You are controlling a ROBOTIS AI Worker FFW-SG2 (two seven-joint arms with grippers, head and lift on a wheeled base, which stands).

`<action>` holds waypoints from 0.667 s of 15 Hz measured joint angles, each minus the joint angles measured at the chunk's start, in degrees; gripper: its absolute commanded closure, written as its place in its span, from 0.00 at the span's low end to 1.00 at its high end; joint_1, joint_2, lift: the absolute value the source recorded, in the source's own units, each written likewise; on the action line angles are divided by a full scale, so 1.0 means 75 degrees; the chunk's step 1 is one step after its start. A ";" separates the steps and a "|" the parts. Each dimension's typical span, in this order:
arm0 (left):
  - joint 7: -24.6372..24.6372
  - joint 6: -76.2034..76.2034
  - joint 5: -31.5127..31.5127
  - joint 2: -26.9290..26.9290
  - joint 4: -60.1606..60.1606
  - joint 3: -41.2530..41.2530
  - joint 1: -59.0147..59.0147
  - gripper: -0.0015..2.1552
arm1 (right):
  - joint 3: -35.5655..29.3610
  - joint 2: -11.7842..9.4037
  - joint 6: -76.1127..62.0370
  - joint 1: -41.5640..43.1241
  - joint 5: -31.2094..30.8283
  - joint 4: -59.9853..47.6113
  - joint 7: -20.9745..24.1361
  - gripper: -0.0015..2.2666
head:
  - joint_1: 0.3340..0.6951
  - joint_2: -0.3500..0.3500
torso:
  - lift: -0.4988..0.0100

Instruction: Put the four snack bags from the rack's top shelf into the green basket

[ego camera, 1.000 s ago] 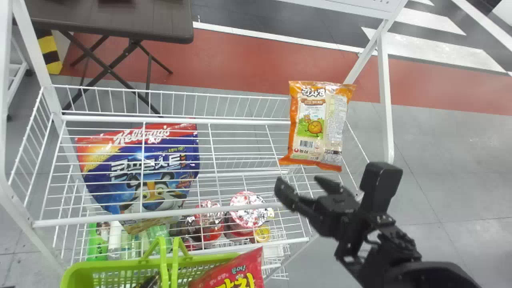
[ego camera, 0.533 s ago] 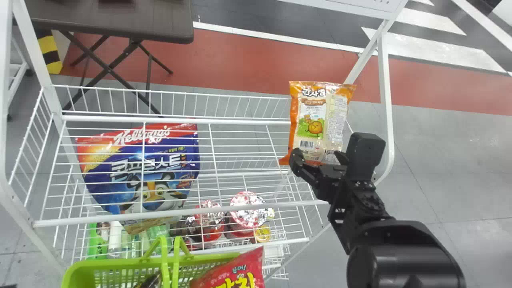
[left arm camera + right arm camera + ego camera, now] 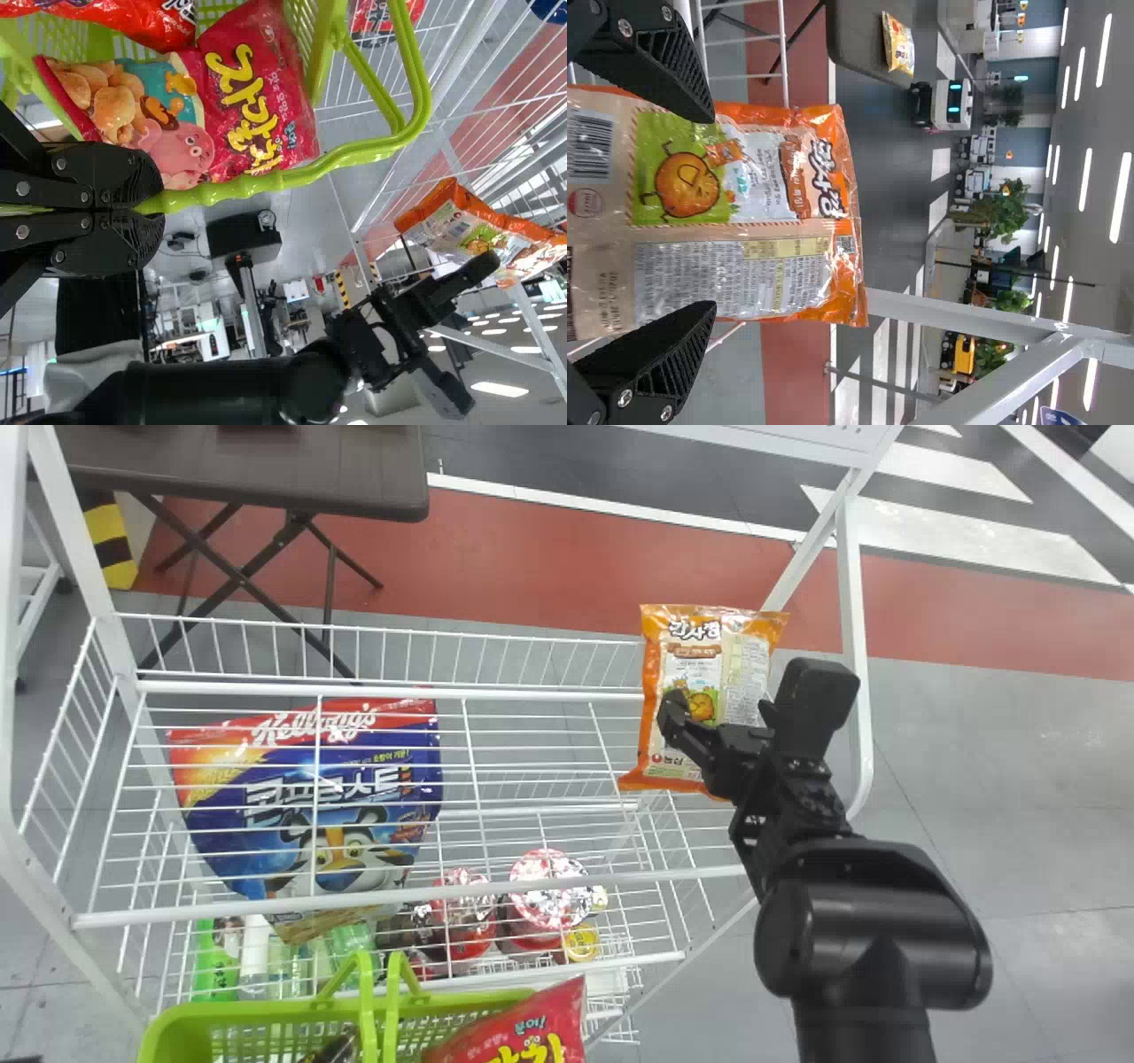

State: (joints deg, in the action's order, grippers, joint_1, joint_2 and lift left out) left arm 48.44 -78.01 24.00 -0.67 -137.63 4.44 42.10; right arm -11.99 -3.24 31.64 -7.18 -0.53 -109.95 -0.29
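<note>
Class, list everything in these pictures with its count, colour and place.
Rack: one, white, ahead
Orange snack bag: one, orange-cream, rack's right end
Cereal bag: one, blue-red, rack's left side
Tubs: at least two, red, lower in rack
Bottles: several, mostly green, lower left
Basket: one, green, before rack
Red snack bags: two, red, in basket
Table: one, dark, beyond rack
Small bag: one, orange-yellow, on table
Plants: several, green, background
Left gripper: one, black, closed on basket handle
Right gripper: one, black, open astride orange snack bag
</note>
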 measured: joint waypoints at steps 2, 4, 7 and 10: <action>0.0009 0.0000 0.0000 -0.0004 0.0019 0.0004 0.0000 1.00 | -0.0007 -0.0021 0.0611 0.0353 -0.0164 0.0297 -0.0052 0.15 | 1.00 0.00 | 0.98; -0.0001 0.0000 0.0000 -0.0005 0.0038 0.0005 -0.0007 1.00 | -0.0006 -0.0040 0.1077 0.0577 -0.0291 0.0558 -0.0176 0.69 | 1.00 0.00 | 0.98; -0.0023 0.0000 -0.0011 0.0001 0.0066 0.0005 -0.0030 1.00 | -0.0038 -0.0049 0.1346 0.0660 -0.0337 0.0686 -0.0522 0.97 | 1.00 0.00 | 0.98; -0.0049 0.0000 -0.0023 0.0018 0.0081 0.0005 -0.0061 1.00 | -0.0100 -0.0040 0.0811 0.0472 -0.0276 0.0644 -0.0626 0.98 | 1.00 0.00 | 0.98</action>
State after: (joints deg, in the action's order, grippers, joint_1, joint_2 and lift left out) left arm 48.07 -78.01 23.83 -0.53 -137.02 4.48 41.64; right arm -12.73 -3.54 37.72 -3.64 -2.60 -105.12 -4.99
